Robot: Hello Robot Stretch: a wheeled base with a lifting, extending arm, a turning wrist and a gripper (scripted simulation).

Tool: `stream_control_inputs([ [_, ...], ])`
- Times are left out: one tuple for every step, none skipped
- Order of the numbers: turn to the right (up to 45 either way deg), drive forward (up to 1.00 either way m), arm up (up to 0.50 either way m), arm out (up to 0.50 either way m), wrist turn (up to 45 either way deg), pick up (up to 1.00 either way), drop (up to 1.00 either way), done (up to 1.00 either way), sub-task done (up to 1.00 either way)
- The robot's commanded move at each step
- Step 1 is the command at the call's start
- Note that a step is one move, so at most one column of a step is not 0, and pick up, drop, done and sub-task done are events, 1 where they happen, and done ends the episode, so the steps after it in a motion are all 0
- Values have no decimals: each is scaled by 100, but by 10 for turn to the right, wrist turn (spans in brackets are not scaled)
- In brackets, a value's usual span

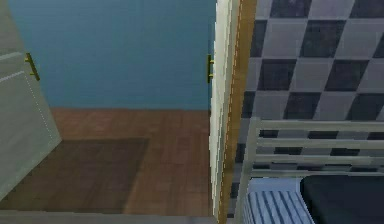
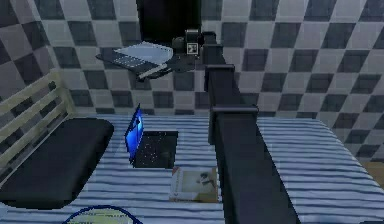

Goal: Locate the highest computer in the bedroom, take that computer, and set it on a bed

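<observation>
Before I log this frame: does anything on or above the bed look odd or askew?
Only the grey laptop: it hangs tilted at the gripper, clear of the bed. Nothing looks spilled or damaged.

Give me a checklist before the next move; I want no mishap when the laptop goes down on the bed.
1. Tool holds the grey laptop, clear of every surface: ok.
2. Bed lies under the arm: ok.
3. Bed has bare room to take it: ok.
4. Grey laptop is over the bed, not past its far edge: cannot tell.
5. Drop spot misses the open laptop and book: cannot tell.
</observation>
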Motion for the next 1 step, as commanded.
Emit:
stream_control_inputs([
  [0, 0, 0, 0, 270, 0, 0, 0, 0],
])
